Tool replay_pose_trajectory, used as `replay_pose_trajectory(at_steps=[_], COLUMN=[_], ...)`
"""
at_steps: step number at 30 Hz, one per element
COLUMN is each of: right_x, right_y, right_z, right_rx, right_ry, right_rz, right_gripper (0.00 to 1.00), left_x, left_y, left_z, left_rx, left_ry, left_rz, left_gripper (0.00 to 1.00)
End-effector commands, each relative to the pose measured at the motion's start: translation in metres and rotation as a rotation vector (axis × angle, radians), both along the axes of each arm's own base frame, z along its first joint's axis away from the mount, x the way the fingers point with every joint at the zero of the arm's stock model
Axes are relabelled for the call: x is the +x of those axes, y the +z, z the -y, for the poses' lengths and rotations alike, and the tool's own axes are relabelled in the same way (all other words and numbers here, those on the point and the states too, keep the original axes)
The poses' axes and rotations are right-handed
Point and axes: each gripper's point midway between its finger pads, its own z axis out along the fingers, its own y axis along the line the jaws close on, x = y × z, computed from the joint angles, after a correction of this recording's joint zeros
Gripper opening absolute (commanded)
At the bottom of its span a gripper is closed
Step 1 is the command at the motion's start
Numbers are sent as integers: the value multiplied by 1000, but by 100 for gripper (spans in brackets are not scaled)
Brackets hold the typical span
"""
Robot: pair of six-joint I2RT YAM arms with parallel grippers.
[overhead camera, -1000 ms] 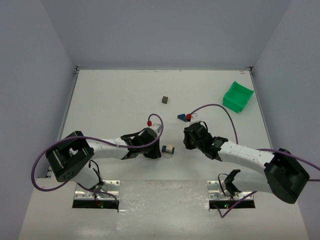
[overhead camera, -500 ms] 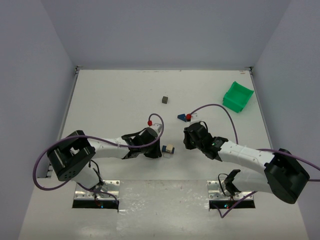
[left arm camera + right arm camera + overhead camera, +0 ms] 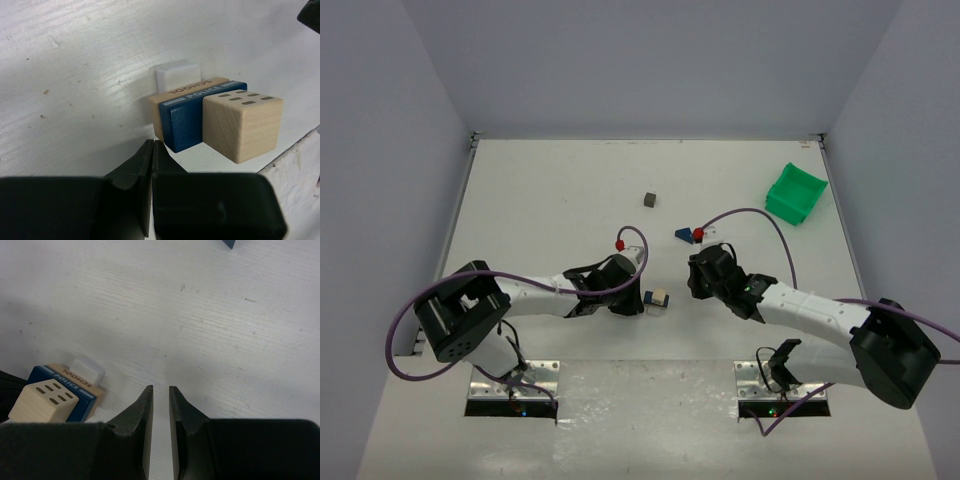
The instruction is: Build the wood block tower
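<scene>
A cluster of blocks lies on its side on the white table: a beige cube with window marks, a blue "POLICE" slab, a tan "SCHOOL" slab and a small white block. From above the cluster sits between the arms. My left gripper is shut and empty, its tips just short of the blue slab. My right gripper stands barely open with nothing in the slit, to the right of the cluster. A dark grey block and a blue roof-shaped piece lie farther back.
A green plastic bin stands at the back right. Purple cables arc over both arms. The table's raised edges run along the left, back and right sides.
</scene>
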Motion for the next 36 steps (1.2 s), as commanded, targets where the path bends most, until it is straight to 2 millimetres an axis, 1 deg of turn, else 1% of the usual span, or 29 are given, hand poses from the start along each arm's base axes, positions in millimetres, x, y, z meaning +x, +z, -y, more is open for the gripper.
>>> replay_pose_trajectory(at_steps=[1,7,14,16,18,21,23,27,29,30,31,33,34,35,36], right_x=[8,8,9,9,9,12,15,23,27,29,32,41,44,47,50], right_y=[9,9,10,10,10,13,17,30,40,48,54,74,82,88,98], right_z=[2,3,4,4,4,4,3,2,3,3,4,5,4,3,1], right_rx=[13,12,13,12,11,9,9,12,11,21,22,26,32,32,36], right_ry=[-30,-32,-35,-34,-33,-35,-36,-40,-49,-52,-61,-76,-77,-73,-67], right_rz=[44,46,47,47,49,61,73,105,130,150,172,226,248,261,278], right_gripper=[19,19,19,19,19,19,19,20,20,20,20,22,24,25,33], left_x=[15,16,16,13,14,16,14,22,38,45,51,68,78,79,86], left_y=[22,23,23,23,19,24,25,44,70,76,85,115,126,135,151], left_z=[20,22,19,15,7,-2,-13,-24,-26,-37,-42,-51,-62,-60,-61], left_rx=[-66,-65,-55,-49,-20,-6,24,26,22,53,68,81,103,89,83], left_ry=[1,-1,7,9,32,68,96,169,253,323,372,508,587,607,625], left_rz=[65,70,71,64,68,87,89,129,188,204,221,262,306,299,330], left_gripper=[0,0,0,0,0,0,0,0,0,0,0,0,3,16,43])
